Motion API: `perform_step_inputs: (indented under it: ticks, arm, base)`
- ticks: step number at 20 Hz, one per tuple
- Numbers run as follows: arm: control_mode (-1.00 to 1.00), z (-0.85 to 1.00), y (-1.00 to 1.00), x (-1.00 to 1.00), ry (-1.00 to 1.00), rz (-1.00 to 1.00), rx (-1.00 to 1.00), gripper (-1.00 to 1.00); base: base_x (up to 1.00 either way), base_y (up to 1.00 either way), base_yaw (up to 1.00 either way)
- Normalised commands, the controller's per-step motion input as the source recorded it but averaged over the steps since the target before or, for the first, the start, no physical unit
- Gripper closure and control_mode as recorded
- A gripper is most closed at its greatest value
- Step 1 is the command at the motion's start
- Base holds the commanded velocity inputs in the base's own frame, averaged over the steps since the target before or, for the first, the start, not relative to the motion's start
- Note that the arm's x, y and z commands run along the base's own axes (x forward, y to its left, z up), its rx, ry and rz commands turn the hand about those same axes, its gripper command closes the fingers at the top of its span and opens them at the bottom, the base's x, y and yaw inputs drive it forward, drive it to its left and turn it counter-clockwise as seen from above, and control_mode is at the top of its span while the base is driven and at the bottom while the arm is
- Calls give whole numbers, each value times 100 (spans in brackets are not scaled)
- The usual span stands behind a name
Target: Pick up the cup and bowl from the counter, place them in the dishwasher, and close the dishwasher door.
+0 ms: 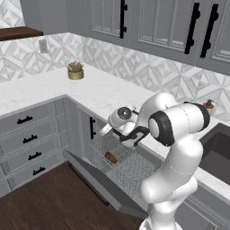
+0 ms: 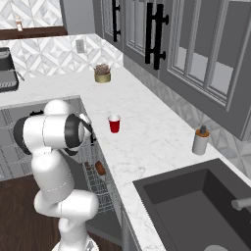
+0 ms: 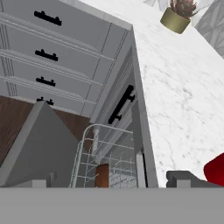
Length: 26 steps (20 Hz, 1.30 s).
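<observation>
The landmark is the dishwasher [image 1: 117, 167], set under the counter [image 1: 45, 92] with its wire rack [image 1: 128, 168] pulled out.

In the left base view, grey drawers [image 1: 29, 139] with black handles stand to the left of the dishwasher, around the corner of the cabinets. Above them on the counter, well back from the dishwasher, sits a gold pot [image 1: 75, 74] with a plant. The dishwasher door [image 1: 105, 186] hangs down and open in front of the rack, its dark inner face up. The bowl [image 1: 111, 157] lies tilted inside the rack, near its left end. The gripper [image 1: 104, 130] hovers by the counter's edge, well above the bowl and apart from it; its jaws stand wide with nothing between them.

In the right base view, the cup [image 2: 114, 123] stands upright on the counter, just to the right of the dishwasher opening and near the counter's front edge. Further right, near the sink [image 2: 196, 206], a grey soap dispenser [image 2: 200, 140] stands well away from the dishwasher.

In the hand view, the red side of the cup shows at the right edge on the counter beside the rack.
</observation>
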Motion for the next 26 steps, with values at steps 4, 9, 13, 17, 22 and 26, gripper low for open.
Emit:
perform_step_inputs:
  ticks: [4, 9, 13, 17, 22, 26]
  arm:
    - [-100, 100, -41, 30, 4, 0, -4, -100]
    - [-100, 100, -56, 24, 5, -1, -11, -100]
    - [-100, 100, -53, 15, 8, -2, -12, -100]
    - [-100, 86, -43, 4, 12, -2, -11, -100]
    - [-100, 15, -35, 0, 24, -5, -3, -100]
    - [-100, -11, -22, 0, 29, -5, 0, -100]
  base:
    - [0, 0, 0]
    - [0, 0, 0]
    - [0, 0, 0]
    - [0, 0, 0]
    - [0, 0, 0]
    - [0, 0, 0]
